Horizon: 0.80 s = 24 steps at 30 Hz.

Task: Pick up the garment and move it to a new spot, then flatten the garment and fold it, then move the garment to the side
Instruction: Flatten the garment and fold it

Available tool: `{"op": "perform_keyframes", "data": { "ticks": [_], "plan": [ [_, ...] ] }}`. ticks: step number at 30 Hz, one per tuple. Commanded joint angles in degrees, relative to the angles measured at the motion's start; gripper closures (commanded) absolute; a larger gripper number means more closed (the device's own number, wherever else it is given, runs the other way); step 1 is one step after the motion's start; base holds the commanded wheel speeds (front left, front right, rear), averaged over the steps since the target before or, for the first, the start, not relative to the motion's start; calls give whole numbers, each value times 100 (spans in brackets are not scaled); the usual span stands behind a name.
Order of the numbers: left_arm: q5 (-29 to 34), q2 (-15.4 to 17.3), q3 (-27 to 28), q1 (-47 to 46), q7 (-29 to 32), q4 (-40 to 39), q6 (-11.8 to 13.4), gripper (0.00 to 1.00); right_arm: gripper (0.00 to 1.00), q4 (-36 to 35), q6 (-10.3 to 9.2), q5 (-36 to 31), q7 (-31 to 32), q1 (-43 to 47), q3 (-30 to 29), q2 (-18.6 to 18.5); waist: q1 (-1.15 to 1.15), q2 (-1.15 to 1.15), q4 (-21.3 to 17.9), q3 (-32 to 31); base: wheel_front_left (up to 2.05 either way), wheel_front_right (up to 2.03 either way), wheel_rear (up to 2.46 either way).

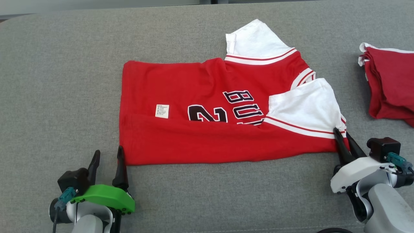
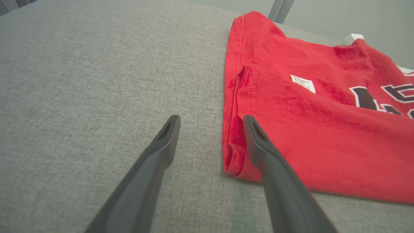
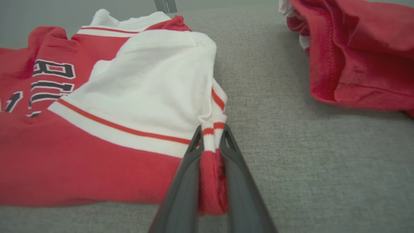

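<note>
The garment (image 1: 207, 106) is a red jersey with white sleeves and dark lettering, lying partly folded across the middle of the grey surface (image 1: 64, 81). My right gripper (image 1: 343, 136) is shut on the garment's near right corner; in the right wrist view the fingers (image 3: 190, 168) pinch the red and white striped edge (image 3: 212, 136). My left gripper (image 1: 108, 155) stands open at the garment's near left corner. In the left wrist view its right finger (image 2: 258, 145) lies over the red hem (image 2: 236, 129), while the left finger (image 2: 165, 139) rests on bare fabric surface.
A pile of other red garments (image 1: 391, 87) lies at the right edge, also seen in the right wrist view as red folds (image 3: 359, 51). The grey padded surface (image 2: 97, 81) extends left of the jersey.
</note>
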Motion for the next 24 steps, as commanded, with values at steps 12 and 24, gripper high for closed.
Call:
{"op": "perform_keyframes", "data": {
  "ticks": [12,24],
  "plan": [
    [-486,36,-548,-290,1,345,-145,13,100,-71,-13,-1,4,-61,103,13,0,0,-61,106,0,0,0],
    [-617,35,-661,-238,2,373,-144,52,100,-72,-13,-49,4,-110,37,66,0,0,-55,163,0,0,0]
  ]
}}
